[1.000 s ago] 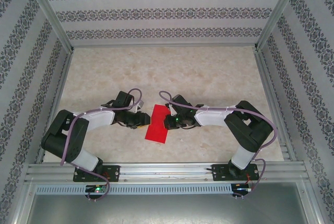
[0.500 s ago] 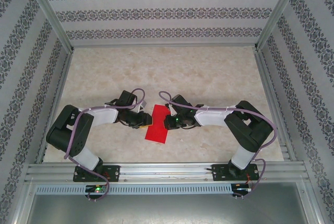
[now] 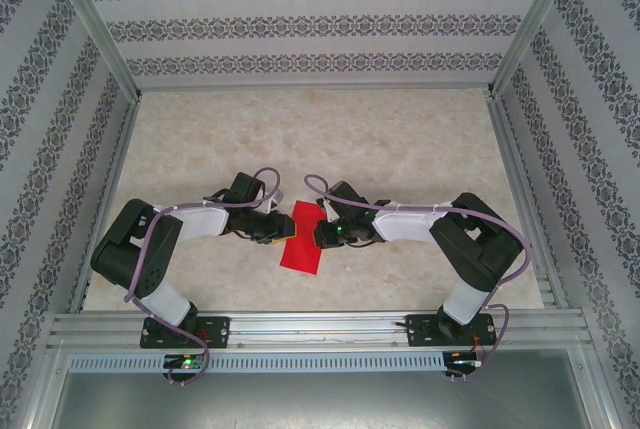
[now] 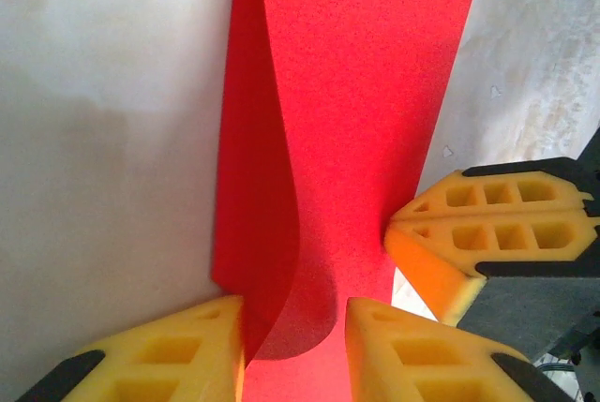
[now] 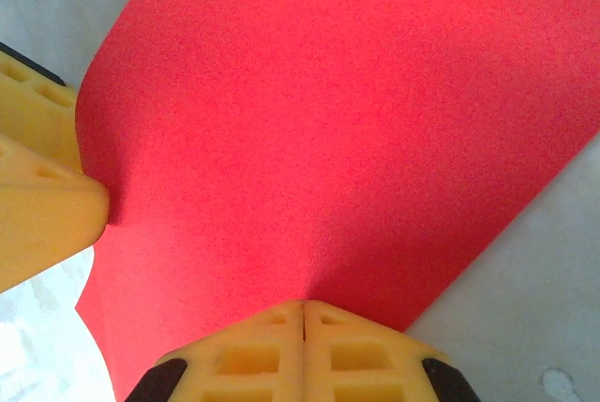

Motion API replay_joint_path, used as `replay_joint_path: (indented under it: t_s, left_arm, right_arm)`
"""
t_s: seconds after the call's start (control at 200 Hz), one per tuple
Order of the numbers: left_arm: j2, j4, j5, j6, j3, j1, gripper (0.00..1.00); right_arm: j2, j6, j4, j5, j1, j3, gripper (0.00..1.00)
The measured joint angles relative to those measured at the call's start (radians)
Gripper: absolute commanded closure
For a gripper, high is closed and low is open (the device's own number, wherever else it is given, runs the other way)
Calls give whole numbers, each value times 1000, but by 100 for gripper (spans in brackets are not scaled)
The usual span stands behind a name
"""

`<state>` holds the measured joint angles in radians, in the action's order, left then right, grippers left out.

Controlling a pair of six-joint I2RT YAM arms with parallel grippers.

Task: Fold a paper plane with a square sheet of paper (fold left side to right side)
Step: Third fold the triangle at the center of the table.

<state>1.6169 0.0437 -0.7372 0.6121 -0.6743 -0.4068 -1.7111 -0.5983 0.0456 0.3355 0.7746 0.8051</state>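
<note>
Patterned wallpaper [image 3: 300, 24] is seen on three sides of a pale marbled table [image 3: 400, 139]. A red paper [image 3: 303, 239], folded into a narrow strip, is laid on the table between the two grippers. The left gripper [image 3: 279, 232] is set at the paper's left edge and the right gripper [image 3: 322, 236] at its right edge, both low against it.

In the left wrist view, the left gripper's yellow fingers [image 4: 187, 355] are held partly apart. The paper's upper layer, curled up off the lower one, is seen in the gap between them, and no grip on it is seen.

In the right wrist view, the right gripper's fingers are pressed fully together. Their tips are set against the paper's top face, and nothing is gripped between them.
</note>
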Motion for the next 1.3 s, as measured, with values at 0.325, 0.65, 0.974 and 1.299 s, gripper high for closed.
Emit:
replay_joint_path:
  t_s: [0.325, 0.65, 0.974, 1.299]
  left_arm:
    - [0, -12, 4, 3, 0, 0, 64]
    - [34, -30, 12, -5, -48, 0, 62]
    - [55, -29, 35, -32, -59, 0, 74]
    - [56, -26, 38, -34, -59, 0, 100]
  right_arm:
    - [-1, 0, 0, 3, 0, 0, 100]
    - [-3, 0, 1, 6, 0, 3, 100]
    - [-3, 0, 1, 6, 0, 3, 100]
    - [5, 23, 21, -6, 0, 10, 80]
